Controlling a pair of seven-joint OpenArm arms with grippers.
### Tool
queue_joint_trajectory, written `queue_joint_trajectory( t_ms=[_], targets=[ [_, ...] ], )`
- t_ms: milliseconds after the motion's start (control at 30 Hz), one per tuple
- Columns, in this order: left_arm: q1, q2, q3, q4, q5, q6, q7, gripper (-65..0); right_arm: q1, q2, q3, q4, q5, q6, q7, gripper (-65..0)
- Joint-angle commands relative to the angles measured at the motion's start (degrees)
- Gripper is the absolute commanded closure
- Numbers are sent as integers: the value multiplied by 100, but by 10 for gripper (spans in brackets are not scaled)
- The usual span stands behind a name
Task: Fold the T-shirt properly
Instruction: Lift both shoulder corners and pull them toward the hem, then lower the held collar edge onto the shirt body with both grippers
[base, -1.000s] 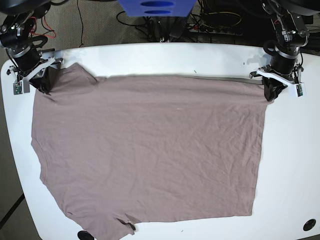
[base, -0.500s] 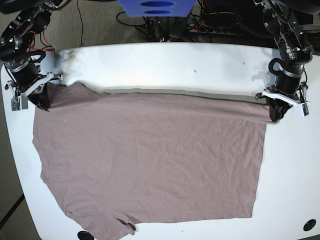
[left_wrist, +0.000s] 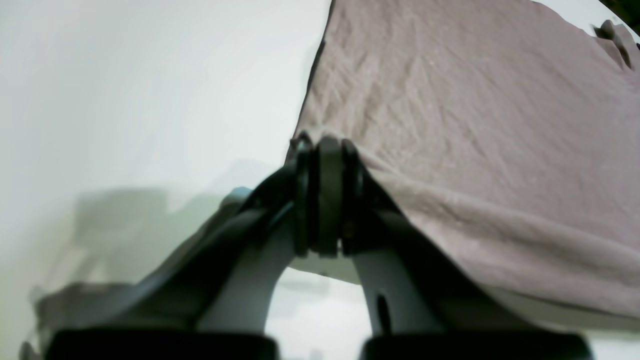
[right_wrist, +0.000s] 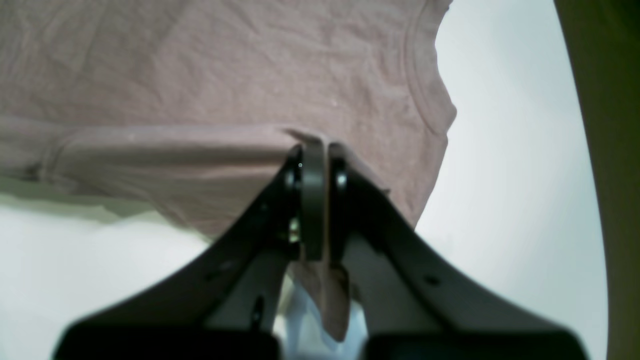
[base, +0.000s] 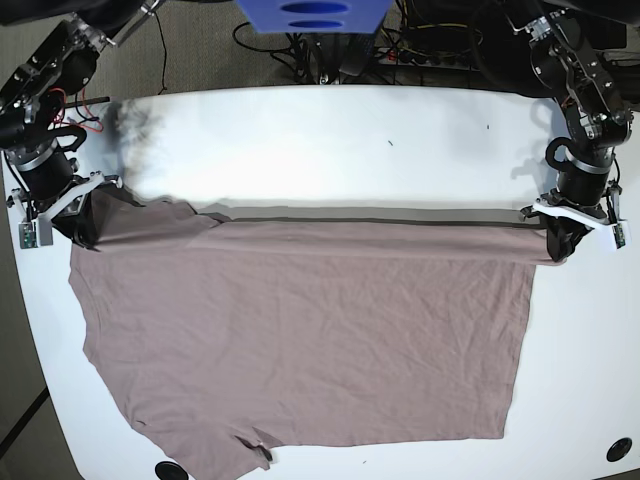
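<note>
Broadly, the mauve T-shirt (base: 300, 330) lies spread across the white table (base: 330, 140), wrinkled, filling most of the surface from the middle down to the near edge. Its far edge is lifted off the tabletop and drawn into a taut straight line between the two arms, with a dark band of shadow on the table beneath that edge. A short sleeve hangs at the near edge of the table, bunched at its tip.

At the base view's right, the left gripper (base: 560, 240) pinches the far corner of the shirt; the left wrist view shows its fingers (left_wrist: 327, 195) pressed tight together with the fabric edge running off beside them. At the base view's left, the right gripper (base: 80, 215) clamps the opposite corner; the right wrist view shows a strip of cloth caught between its closed pads (right_wrist: 312, 200) and dangling below them, probably the sleeve or shoulder seam, though the blur makes that hard to confirm.
</note>
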Motion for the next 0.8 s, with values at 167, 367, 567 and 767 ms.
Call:
queue_joint_trajectory(
  t_ms=[167, 367, 567, 767],
  targets=[
    [-115, -73, 15, 91, 30, 11, -102, -1, 313, 91, -16, -157, 62, 3, 128, -2],
    [-236, -65, 0, -182, 108, 48, -184, -2, 539, 120, -48, -436, 3, 3, 198, -2],
    [-412, -51, 86, -414, 331, 20, -244, -1, 719, 200, -66, -624, 10, 3, 189, -1],
    [-615, -41, 179, -684, 596, -12, -296, -1, 898, 313, -150, -796, 14, 3, 191, 0]
  ],
)
